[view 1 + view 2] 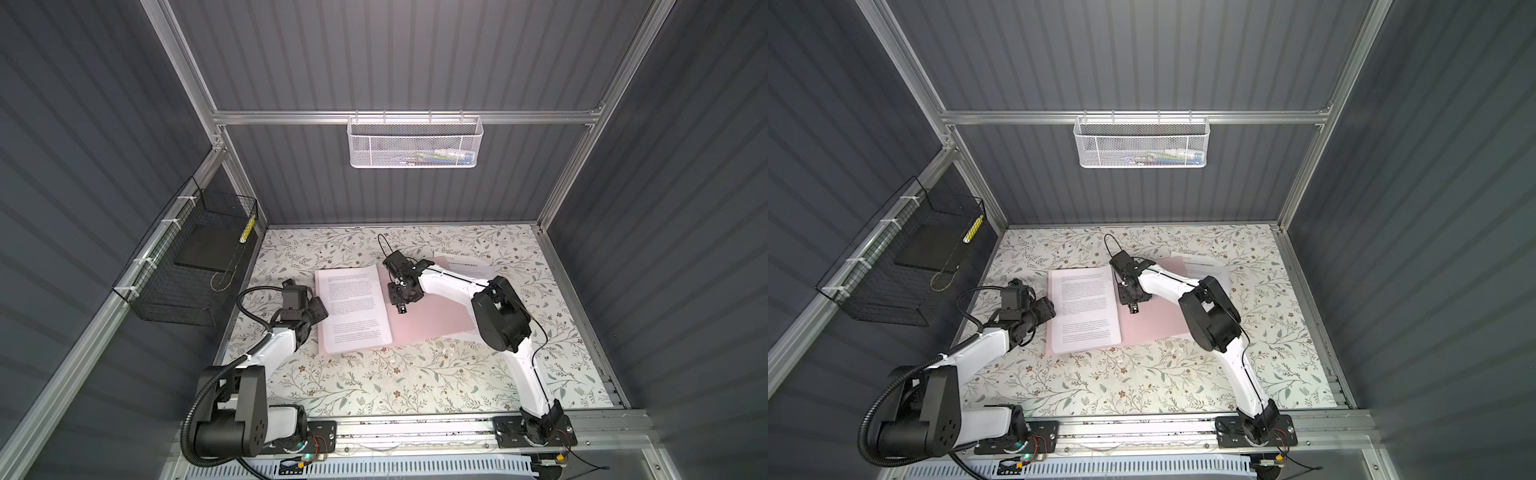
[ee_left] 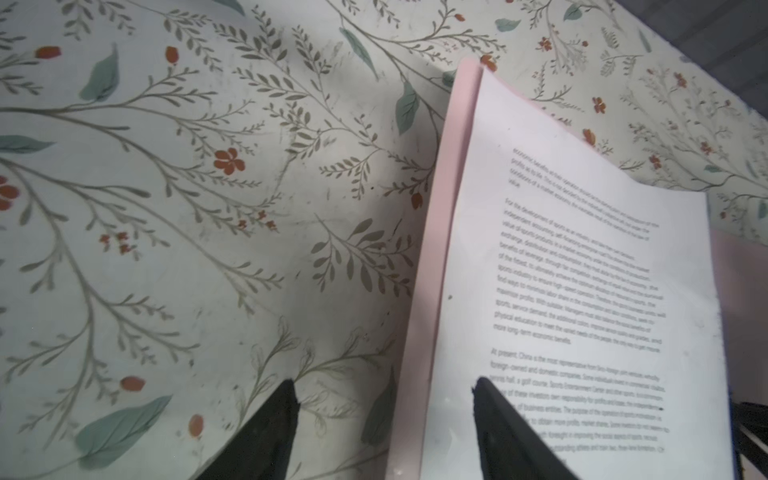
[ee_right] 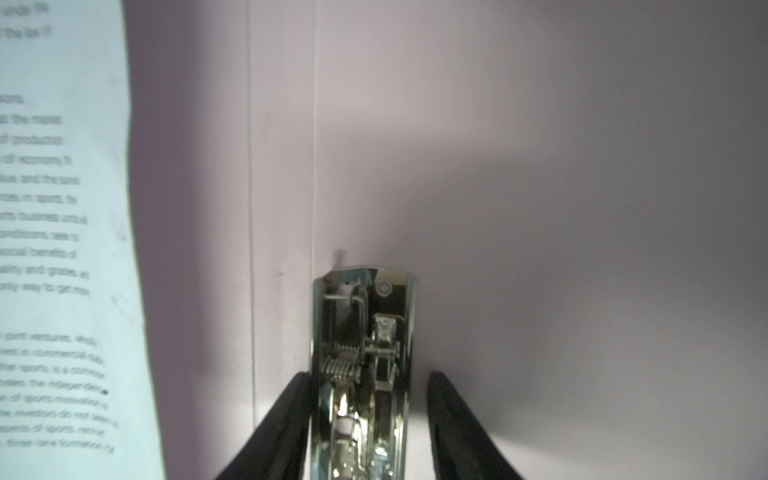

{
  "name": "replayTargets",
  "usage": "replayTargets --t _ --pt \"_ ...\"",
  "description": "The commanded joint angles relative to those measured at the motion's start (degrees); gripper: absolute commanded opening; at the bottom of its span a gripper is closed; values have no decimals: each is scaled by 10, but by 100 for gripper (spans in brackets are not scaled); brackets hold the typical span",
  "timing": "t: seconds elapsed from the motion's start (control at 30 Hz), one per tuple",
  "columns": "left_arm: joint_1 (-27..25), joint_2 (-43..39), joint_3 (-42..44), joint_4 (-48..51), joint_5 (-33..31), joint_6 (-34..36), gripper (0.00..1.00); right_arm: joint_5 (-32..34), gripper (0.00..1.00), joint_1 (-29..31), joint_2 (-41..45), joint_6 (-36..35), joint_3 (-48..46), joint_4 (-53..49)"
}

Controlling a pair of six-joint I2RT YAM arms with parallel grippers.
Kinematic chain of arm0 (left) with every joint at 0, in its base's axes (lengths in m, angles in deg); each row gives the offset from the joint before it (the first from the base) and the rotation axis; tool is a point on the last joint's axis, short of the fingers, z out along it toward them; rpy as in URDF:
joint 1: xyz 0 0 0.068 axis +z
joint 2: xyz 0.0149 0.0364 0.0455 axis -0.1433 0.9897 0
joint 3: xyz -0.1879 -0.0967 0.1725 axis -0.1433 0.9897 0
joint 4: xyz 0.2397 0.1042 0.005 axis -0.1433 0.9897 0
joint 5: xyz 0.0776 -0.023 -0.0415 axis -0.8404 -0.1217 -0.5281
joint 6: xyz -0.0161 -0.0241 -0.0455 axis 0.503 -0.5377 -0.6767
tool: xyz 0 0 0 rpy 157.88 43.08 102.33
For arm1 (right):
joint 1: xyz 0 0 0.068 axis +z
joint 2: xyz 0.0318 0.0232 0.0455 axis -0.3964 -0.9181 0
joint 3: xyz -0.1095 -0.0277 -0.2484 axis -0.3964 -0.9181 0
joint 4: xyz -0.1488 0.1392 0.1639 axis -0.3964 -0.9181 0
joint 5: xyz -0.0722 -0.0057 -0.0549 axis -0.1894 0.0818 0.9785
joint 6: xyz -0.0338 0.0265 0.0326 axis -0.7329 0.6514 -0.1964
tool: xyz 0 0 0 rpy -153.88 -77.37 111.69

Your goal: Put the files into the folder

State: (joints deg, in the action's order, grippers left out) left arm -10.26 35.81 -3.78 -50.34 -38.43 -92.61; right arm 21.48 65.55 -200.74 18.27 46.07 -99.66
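The pink folder (image 1: 432,320) (image 1: 1154,320) lies open on the floral table. A stack of files (image 1: 353,307) (image 1: 1084,307) rests on its left flap. One more printed sheet (image 1: 465,264) (image 1: 1204,266) sticks out behind the right flap. My left gripper (image 1: 319,309) (image 2: 384,386) is open at the stack's left edge. One of its fingers is over the table, the other over the top sheet (image 2: 582,249), and the folder edge (image 2: 432,249) runs between them. My right gripper (image 1: 401,308) (image 3: 368,376) is open over the spine, straddling the shiny metal clip (image 3: 361,332).
A black wire basket (image 1: 187,270) on the left wall holds a black flat slab (image 1: 208,249). On the back wall hangs a white mesh basket (image 1: 415,141). Bare floral tabletop (image 1: 415,382) stretches in front of the folder.
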Motion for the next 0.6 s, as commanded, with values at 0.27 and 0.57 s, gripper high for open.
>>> replayTargets --t 0.27,0.57 --pt "24 70 7 -125 213 -18 66 -76 48 0 -5 6 -22 23" --pt "37 33 8 -115 229 -11 65 -122 61 -13 76 11 -79 79"
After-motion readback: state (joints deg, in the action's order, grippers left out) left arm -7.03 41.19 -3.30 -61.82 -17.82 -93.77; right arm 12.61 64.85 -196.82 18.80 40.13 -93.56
